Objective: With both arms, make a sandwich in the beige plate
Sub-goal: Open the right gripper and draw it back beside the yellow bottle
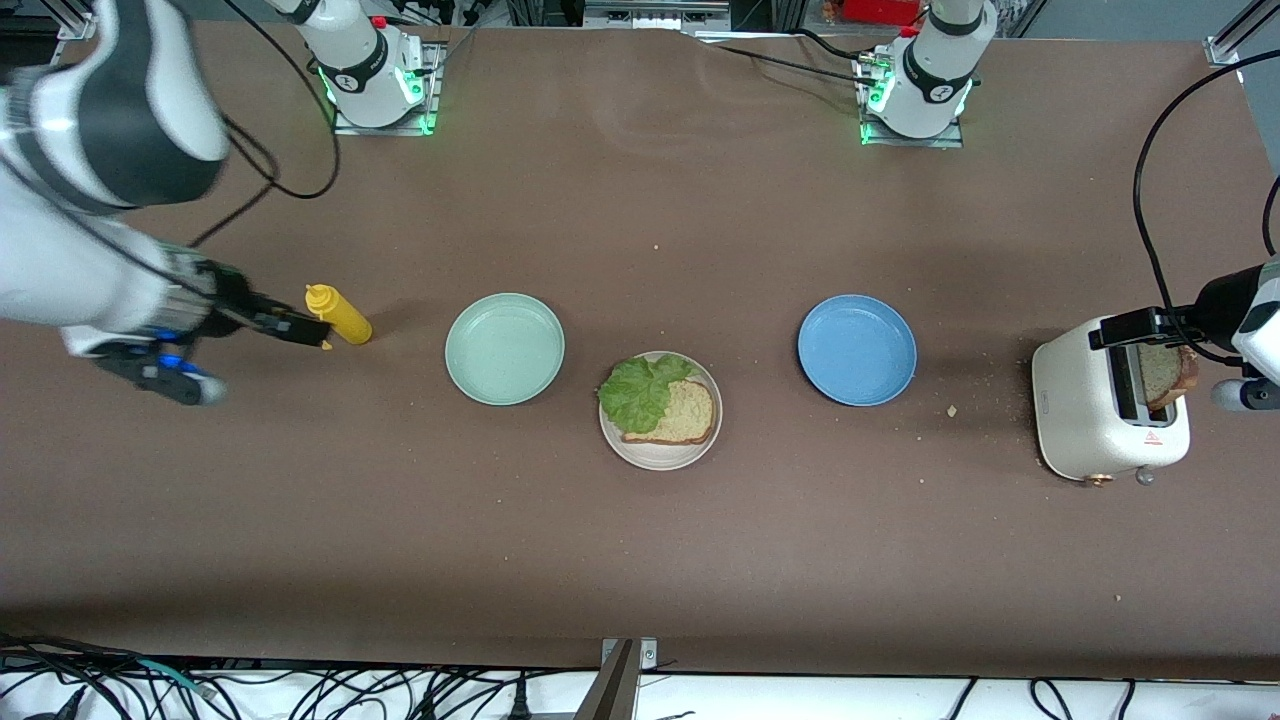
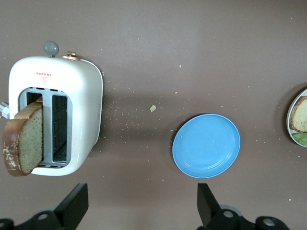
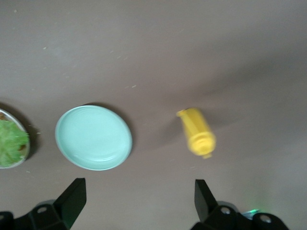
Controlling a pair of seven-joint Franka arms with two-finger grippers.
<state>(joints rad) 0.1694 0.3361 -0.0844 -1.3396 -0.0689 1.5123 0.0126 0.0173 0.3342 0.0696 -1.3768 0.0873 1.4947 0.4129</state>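
The beige plate (image 1: 655, 456) sits mid-table, nearer the front camera than the other two plates. A slice of brown bread (image 1: 688, 413) lies on it, with a green lettuce leaf (image 1: 638, 392) partly over the slice. A second slice (image 1: 1168, 374) stands in a slot of the white toaster (image 1: 1085, 420) at the left arm's end. My left gripper (image 1: 1135, 328) hangs open and empty over the toaster; in the left wrist view (image 2: 141, 207) the toaster (image 2: 79, 91) and its slice (image 2: 24, 143) lie off to one side. My right gripper (image 1: 290, 325) hangs open and empty beside the yellow bottle (image 1: 340, 314).
A mint-green plate (image 1: 505, 349) and a blue plate (image 1: 857, 350) flank the beige plate, both empty. The yellow bottle (image 3: 197, 132) stands upright near the mint-green plate (image 3: 93, 137). Crumbs are scattered between the toaster and the blue plate (image 2: 206, 145).
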